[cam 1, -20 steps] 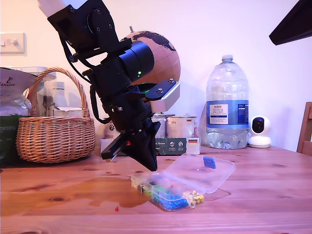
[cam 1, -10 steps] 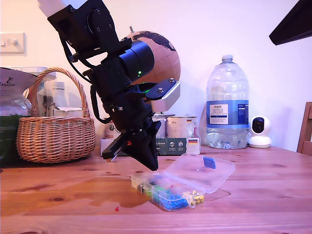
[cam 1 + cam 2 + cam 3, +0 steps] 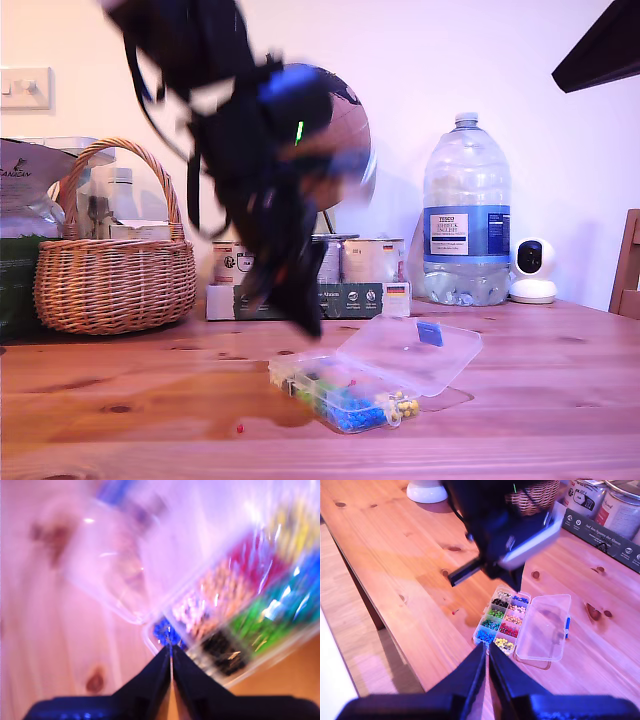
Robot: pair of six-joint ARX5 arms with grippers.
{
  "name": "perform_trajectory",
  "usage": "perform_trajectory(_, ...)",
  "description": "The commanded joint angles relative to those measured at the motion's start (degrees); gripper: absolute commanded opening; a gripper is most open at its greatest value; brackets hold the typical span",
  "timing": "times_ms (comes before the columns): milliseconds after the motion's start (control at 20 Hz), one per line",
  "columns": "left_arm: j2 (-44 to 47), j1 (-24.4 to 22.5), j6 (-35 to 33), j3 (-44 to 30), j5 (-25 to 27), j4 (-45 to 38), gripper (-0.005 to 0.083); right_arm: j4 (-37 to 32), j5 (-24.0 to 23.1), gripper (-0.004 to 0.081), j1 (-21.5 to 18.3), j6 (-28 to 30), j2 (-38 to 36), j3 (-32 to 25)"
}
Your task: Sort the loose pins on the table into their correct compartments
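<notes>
The clear plastic box [image 3: 345,395] lies open on the table [image 3: 120,380], its lid [image 3: 420,350] folded back. Its compartments [image 3: 502,620] hold blue, green, yellow, pink and black pins. One loose red pin [image 3: 240,428] lies on the wood apart from the box, also seen in the second wrist view [image 3: 455,612]. My first gripper [image 3: 310,325] is motion-blurred and hangs just above the box's corner compartment of blue pins [image 3: 162,629]. Its jaws are shut [image 3: 170,649]; whether a pin is pinched there cannot be made out. My second gripper [image 3: 486,650] is shut and empty, high above the table.
A wicker basket [image 3: 115,270] stands at the exterior view's left. Behind the box are tins [image 3: 370,260], a dark carton [image 3: 350,298] and a globe [image 3: 345,110]. A large water bottle [image 3: 465,215], a white camera [image 3: 533,270] and a chair edge [image 3: 628,265] are at that view's right.
The first arm held still above the box and is now in fast motion, blurred, with its tip slightly higher. The box and the red pin have not moved.
</notes>
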State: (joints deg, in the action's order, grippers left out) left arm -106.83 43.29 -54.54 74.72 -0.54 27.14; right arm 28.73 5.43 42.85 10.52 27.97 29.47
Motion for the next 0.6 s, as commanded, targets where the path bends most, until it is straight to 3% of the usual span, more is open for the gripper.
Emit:
perform_trajectory(0,4.42,1.44,6.14,-0.31,-0.26,1.27,-0.0024,-0.57,-0.04,-0.0013,0.26,-0.24,0.22,-0.13)
perform_trajectory(200,7.65,3.02,26.16,-0.31,-0.66,7.80,-0.0024,-0.50,-0.04,-0.0013,0.26,-0.24,0.22,-0.13)
perform_trajectory(550,7.85,3.02,70.23,-0.31,-0.94,16.94,-0.0024,0.81,-0.02,-0.0013,0.26,-2.67,1.90,-0.13)
